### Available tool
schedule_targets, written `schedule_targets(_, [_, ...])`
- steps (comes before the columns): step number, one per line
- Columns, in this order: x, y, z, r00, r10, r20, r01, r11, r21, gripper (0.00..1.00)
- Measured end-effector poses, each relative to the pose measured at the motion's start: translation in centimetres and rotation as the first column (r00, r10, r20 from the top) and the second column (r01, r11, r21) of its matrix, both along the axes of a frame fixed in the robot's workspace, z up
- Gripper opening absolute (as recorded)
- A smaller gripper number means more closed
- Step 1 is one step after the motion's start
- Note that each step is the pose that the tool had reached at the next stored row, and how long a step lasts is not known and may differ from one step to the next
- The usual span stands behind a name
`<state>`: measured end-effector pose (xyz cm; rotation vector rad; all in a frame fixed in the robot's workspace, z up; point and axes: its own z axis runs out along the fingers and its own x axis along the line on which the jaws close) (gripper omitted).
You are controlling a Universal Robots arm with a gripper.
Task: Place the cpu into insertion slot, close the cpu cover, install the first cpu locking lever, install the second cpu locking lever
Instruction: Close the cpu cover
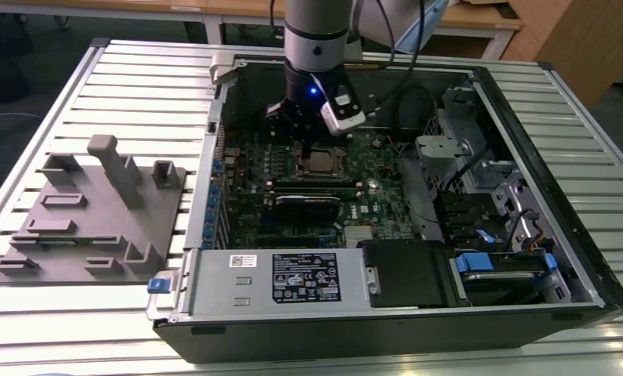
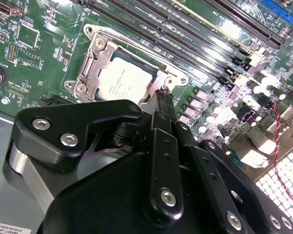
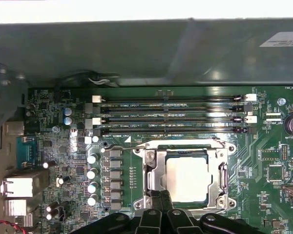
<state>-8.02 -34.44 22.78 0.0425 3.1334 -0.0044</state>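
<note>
The cpu (image 3: 185, 178) lies flat in the insertion slot (image 3: 185, 145) on the green motherboard, its silvery top showing. The cpu cover (image 3: 154, 170) lies down around the chip as a silver frame. In the second wrist view the cpu (image 2: 124, 80) and the cpu cover (image 2: 95, 58) sit just beyond my fingers. My gripper (image 2: 163, 97) is shut, its narrow black tips together at a corner of the frame, next to a small screw post. The exterior view has the gripper (image 1: 309, 142) low over the cpu (image 1: 316, 163) inside the open case. Nothing shows between the fingers (image 3: 155, 197).
Long memory slots (image 3: 171, 114) run beside the socket. A black expansion card (image 1: 309, 202) lies across the board nearer the power supply (image 1: 290, 278). Case walls and drive cages (image 1: 479, 164) ring the board. A grey fixture block (image 1: 92, 211) stands on the table at the exterior view's left.
</note>
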Motion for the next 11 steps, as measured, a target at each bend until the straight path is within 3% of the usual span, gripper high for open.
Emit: schedule_targets(11, [-0.25, 0.00, 0.00, 1.0000, 0.000, 0.0000, 0.000, 1.0000, 0.0001, 0.11])
